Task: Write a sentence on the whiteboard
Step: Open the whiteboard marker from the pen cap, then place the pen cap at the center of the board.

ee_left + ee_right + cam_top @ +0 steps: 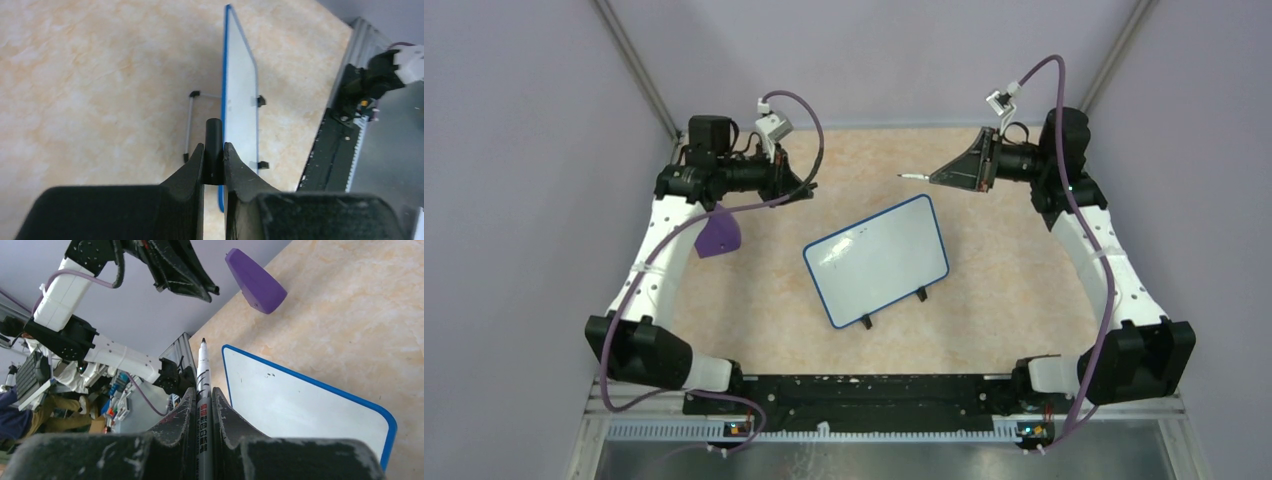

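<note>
Whiteboard [879, 255] on beige tabletop [764, 300], lilac walls [524, 150]

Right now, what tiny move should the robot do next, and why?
Probably move the right gripper so its marker tip meets the whiteboard. The board looks blank, the black cap is off in the left gripper, and the tip sits beyond the board's far edge.
</note>
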Robot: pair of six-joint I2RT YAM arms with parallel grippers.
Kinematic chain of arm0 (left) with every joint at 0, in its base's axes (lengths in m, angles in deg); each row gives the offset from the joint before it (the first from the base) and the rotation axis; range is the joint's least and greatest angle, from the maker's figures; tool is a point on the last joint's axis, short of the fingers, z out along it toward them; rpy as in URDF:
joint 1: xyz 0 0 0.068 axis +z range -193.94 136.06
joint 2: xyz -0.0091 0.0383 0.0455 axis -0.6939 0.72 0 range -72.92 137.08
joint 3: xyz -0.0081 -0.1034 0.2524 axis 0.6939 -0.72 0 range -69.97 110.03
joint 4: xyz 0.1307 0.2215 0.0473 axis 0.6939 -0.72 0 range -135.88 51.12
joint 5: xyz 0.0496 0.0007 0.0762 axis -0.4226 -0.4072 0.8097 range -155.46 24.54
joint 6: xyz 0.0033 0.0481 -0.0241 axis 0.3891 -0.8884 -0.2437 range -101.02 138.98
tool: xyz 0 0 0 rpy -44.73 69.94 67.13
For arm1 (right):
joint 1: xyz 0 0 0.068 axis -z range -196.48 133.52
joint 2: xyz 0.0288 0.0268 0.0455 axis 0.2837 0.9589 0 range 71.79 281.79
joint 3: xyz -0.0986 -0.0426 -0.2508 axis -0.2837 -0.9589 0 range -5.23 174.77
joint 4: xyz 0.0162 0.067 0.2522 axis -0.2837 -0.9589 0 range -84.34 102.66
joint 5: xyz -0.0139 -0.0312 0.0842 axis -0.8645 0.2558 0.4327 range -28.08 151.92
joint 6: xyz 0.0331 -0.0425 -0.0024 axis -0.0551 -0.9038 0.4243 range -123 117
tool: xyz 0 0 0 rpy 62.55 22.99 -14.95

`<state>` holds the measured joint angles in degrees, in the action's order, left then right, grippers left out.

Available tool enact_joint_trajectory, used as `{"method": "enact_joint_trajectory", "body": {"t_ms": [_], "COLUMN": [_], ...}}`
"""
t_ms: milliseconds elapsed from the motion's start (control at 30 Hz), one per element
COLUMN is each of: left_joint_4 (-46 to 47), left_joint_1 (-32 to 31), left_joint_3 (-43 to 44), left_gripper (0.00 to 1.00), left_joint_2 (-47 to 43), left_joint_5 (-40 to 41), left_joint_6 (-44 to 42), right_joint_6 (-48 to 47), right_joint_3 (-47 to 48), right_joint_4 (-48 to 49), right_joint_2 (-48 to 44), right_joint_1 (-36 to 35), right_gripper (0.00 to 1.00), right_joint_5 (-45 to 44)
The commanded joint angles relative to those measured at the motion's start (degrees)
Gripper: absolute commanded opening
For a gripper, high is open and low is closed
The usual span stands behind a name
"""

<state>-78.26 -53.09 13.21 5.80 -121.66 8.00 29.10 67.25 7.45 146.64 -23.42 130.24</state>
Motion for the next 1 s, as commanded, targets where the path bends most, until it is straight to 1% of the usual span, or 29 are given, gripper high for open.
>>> {"method": "enact_joint_trajectory", "body": {"t_ms": [0,167,233,333,400,467,600,700,967], "left_joint_4": [-14.39,-20.67,-22.14,-24.69,-26.77,-27.43,-23.99,-22.13,-20.21], "left_joint_1": [0.36,0.36,0.36,0.36,0.36,0.36,0.35,0.27,0.27], "left_joint_3": [5.6,5.84,4.66,2.72,1.12,-0.63,-4.66,-6.14,-7.03], "left_gripper": [0.0,0.0,0.0,0.03,0.04,0.02,0.03,0.06,0.1], "left_joint_2": [3.93,8.14,9.96,13.51,16.79,19.22,22.35,24.42,29.68], "left_joint_5": [18.85,34.98,40.34,47.51,48.96,49.92,55.42,58.85,61.61], "left_joint_6": [-10.53,-15.05,-16.09,-16.1,-16.16,-16.42,-16.0,-15.61,-15.21], "right_joint_6": [-5.51,-10.21,-11.64,-12.49,-12.5,-12.47,-12.78,-13.43,-13.48], "right_joint_3": [2.12,2.09,1.82,0.72,-0.08,-0.79,-1.8,-2.13,-2.44], "right_joint_4": [-3.81,-8.36,-9.59,-9.91,-9.59,-9.11,-9.33,-9.89,-10.23], "right_joint_2": [-2.06,-2.69,-3.07,-3.78,-4.4,-4.96,-5.76,-6.35,-6.38], "right_joint_1": [0.29,0.28,0.29,0.28,0.31,0.27,0.32,0.26,0.3], "right_gripper": [0.0,0.0,0.0,0.0,0.0,0.0,0.0,0.0,0.0], "right_joint_5": [-0.59,-1.81,-2.33,-2.56,-2.8,-2.93,-2.93,-3.06,-3.06]}}
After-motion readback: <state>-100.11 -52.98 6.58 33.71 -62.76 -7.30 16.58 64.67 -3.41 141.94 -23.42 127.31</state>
